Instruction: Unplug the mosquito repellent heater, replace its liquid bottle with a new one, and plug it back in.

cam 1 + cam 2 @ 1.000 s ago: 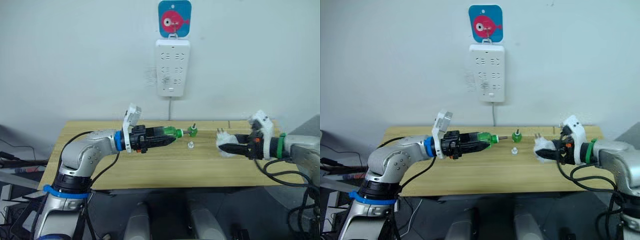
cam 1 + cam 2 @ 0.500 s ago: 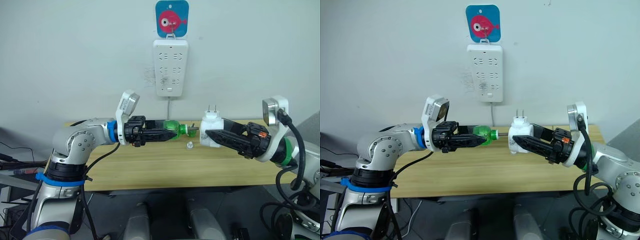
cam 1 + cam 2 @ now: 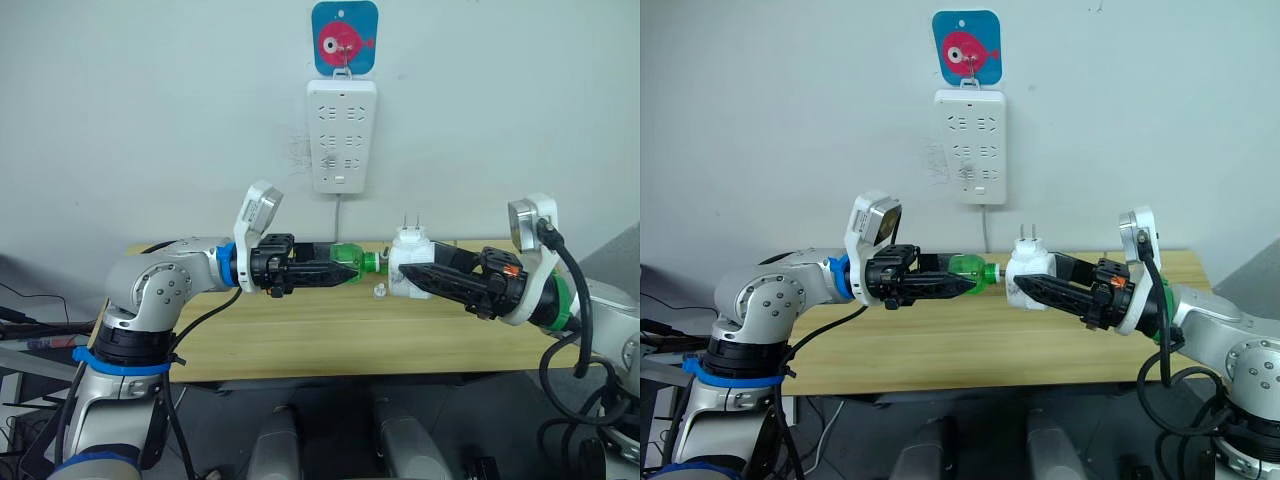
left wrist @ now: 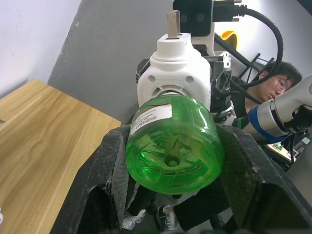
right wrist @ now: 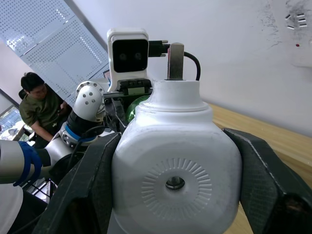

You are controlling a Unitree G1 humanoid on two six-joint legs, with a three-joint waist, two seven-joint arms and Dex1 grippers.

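My left gripper (image 3: 335, 272) is shut on a green liquid bottle (image 3: 345, 263), held level above the table with its neck pointing right. My right gripper (image 3: 415, 281) is shut on the white mosquito repellent heater (image 3: 408, 268), whose prongs point up. The bottle's neck meets the heater's left face. In the left wrist view the bottle's base (image 4: 173, 146) sits between the black fingers (image 4: 105, 183) with the heater (image 4: 175, 73) right behind it. The right wrist view shows the heater's back (image 5: 175, 161) clamped between the fingers (image 5: 80, 190).
A long white power strip (image 3: 341, 135) hangs on the wall under a blue fish sign (image 3: 345, 37). On the wooden table (image 3: 300, 330) lies a small white piece (image 3: 380, 291) below the bottle's neck. A person (image 4: 273, 87) sits in the background.
Both grippers rose from near the table over the last second. In the last half second the right gripper moved left, bringing the heater up against the bottle's neck.
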